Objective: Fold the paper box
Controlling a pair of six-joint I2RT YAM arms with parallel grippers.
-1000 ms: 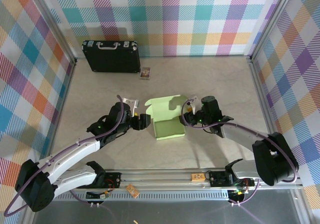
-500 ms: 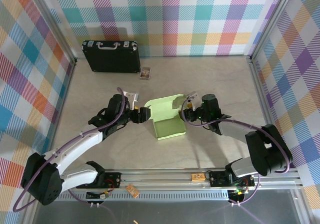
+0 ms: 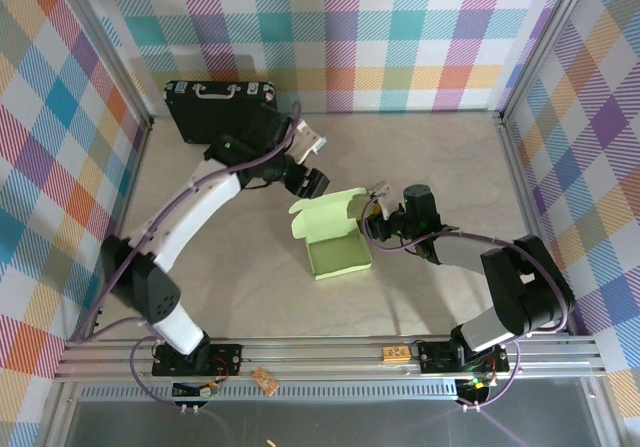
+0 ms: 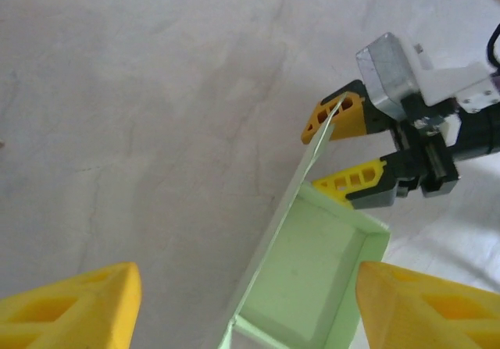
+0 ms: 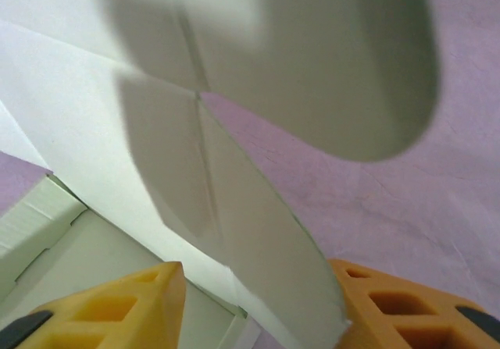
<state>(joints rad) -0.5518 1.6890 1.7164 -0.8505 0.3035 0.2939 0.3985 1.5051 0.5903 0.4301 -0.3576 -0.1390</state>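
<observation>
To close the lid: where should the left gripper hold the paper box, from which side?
Probably the raised lid of the paper box, at its free left end, from the far side: it stands as a thin sheet, and the right gripper straddles its right end.

Your left arm stretched forward, left yellow-fingered gripper [image 3: 310,179] spread wide, right arm folded low, right yellow-fingered gripper [image 4: 314,160] half parted.

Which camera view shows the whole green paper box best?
The top external view: the paper box is whole there, open tray and raised lid together. The left wrist view cuts off part of the tray and shows the lid edge-on. The right wrist view has blurred flaps, close up.
</observation>
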